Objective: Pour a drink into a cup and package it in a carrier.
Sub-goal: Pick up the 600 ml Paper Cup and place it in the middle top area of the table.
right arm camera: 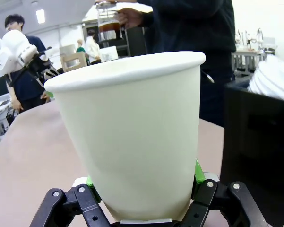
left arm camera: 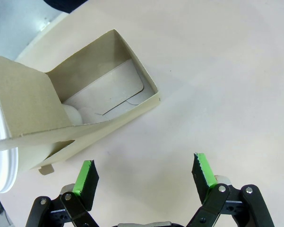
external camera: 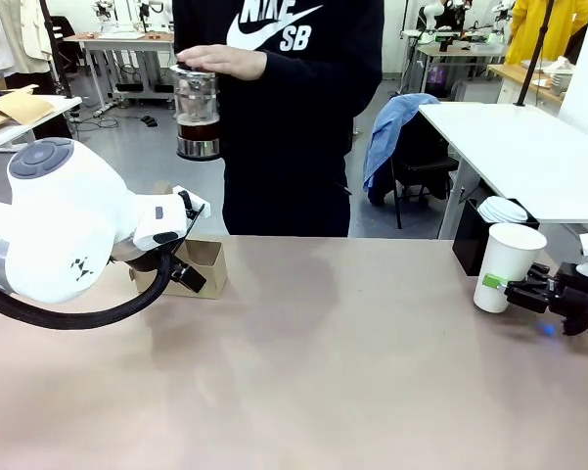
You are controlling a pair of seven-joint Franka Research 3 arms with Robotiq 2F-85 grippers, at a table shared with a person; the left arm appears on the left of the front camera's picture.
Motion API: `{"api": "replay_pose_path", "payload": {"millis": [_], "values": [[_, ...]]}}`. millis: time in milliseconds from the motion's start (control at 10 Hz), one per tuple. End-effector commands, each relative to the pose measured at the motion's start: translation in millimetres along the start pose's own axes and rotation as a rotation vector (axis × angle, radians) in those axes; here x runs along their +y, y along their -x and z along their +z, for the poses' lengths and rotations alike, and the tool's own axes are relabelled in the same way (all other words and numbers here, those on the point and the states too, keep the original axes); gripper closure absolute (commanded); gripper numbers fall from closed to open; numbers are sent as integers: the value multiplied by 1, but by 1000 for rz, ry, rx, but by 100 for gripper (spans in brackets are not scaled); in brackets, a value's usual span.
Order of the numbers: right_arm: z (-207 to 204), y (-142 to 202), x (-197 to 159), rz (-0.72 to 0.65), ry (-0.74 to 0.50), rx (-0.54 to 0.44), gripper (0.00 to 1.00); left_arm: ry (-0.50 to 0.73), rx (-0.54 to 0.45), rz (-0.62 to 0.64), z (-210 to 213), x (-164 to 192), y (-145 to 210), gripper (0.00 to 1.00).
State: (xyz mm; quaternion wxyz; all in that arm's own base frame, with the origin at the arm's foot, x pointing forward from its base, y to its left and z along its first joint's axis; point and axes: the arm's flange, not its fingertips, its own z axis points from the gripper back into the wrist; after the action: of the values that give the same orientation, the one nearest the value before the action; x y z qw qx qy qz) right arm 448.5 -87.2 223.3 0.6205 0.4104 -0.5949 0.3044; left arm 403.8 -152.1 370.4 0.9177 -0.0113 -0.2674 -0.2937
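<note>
Right wrist view: my right tool (right arm camera: 144, 182) is clamped low on the cup (right arm camera: 132, 127), which is held tilted above the right end of the bench (external camera: 323, 372). It looks like thin paper, light and easily crushed, so I judge the stiffer base the place to hold. My left tool (left arm camera: 144, 172) hangs open just beside the carrier (left arm camera: 108, 80), with smooth, flat bench stretching between them
</note>
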Motion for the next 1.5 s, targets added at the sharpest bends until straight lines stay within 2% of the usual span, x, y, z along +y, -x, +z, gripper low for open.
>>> {"api": "replay_pose_path", "payload": {"millis": [0,200,500,700,900,1200,1400], "values": [[-12,-41,42,12,4,39,20,1,-1,0,0,0,0,0],[-43,-74,56,-1,26,30,20,1,-1,0,0,0,0,0],[-136,-93,49,14,16,31,20,1,-1,0,0,0,0,0],[-192,-87,35,-8,-43,38,20,1,-1,0,0,0,0,0],[-242,-62,12,-32,-39,55,20,1,-1,0,0,0,0,0],[-275,-32,-6,-10,-35,56,20,1,-1,0,0,0,0,0],[-275,-27,-14,-37,-40,27,20,1,-1,0,0,0,0,0]]}}
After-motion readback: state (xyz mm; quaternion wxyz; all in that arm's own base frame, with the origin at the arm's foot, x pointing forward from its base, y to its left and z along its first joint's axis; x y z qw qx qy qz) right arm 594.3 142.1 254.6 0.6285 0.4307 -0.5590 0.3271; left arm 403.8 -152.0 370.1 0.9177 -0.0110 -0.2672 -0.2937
